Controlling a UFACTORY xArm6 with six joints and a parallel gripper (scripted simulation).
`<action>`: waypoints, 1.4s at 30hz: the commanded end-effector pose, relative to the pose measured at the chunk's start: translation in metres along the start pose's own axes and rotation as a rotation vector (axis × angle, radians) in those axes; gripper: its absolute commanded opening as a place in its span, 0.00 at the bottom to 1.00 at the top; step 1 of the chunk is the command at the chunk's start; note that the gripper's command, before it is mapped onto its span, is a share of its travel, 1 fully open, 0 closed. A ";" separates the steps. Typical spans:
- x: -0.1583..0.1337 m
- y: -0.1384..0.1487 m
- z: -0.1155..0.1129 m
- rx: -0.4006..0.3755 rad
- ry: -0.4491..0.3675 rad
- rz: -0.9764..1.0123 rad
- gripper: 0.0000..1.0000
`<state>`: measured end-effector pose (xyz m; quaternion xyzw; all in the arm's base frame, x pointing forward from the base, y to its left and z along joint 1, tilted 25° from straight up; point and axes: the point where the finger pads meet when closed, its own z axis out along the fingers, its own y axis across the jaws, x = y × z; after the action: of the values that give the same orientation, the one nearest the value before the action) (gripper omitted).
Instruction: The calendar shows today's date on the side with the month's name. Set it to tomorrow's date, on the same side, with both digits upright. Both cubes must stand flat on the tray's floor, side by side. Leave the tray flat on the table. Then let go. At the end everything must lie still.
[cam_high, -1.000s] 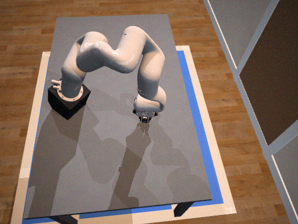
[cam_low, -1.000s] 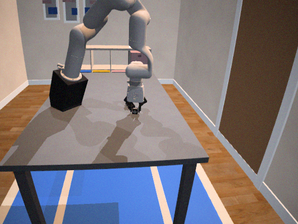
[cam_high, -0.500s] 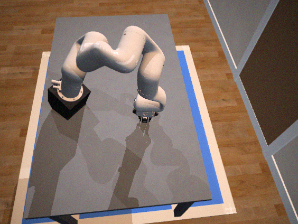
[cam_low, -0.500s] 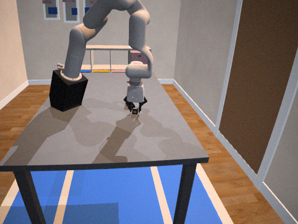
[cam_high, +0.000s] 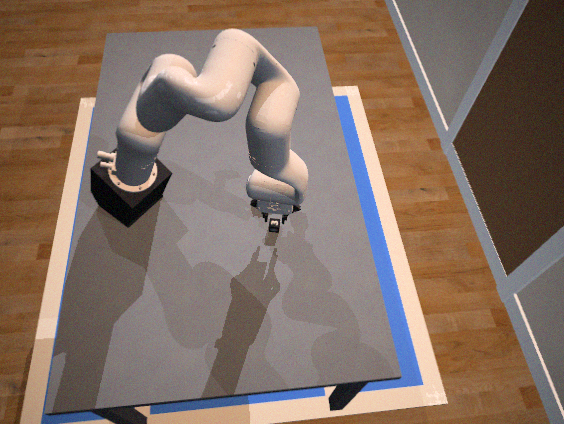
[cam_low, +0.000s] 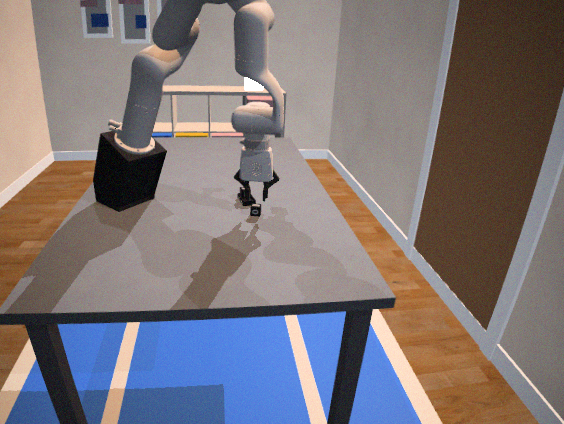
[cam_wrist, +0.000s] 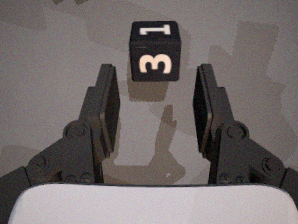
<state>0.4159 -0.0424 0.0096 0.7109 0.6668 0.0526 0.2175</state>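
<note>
Gripper (cam_wrist: 156, 106) open and holding nothing, raised above grey table (cam_low: 150, 260), black digit cube (cam_wrist: 154, 50) resting beyond fingertips, faces showing 3 and 1, both sideways in the wrist view.

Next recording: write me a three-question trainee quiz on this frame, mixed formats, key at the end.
1. True or false: the gripper is shut on the black cube.
2. Multiple choice: on the face toward the wrist camera, the cube shows A) 3 B) 7 C) 5.
3. Fill in: in the exterior view, the cube rests on the ____, in front of the jaws.

Key
1. False: the jaws stand open, with the cube beyond the fingertips.
2. A
3. table
</note>
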 end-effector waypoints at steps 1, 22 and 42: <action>0.000 0.001 -0.030 0.012 -0.002 -0.001 0.49; 0.000 0.001 -0.049 0.012 -0.002 -0.001 1.00; 0.000 0.001 -0.049 0.012 -0.002 -0.072 1.00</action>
<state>0.3983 -0.0312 0.0534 0.7001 0.6796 0.0433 0.2149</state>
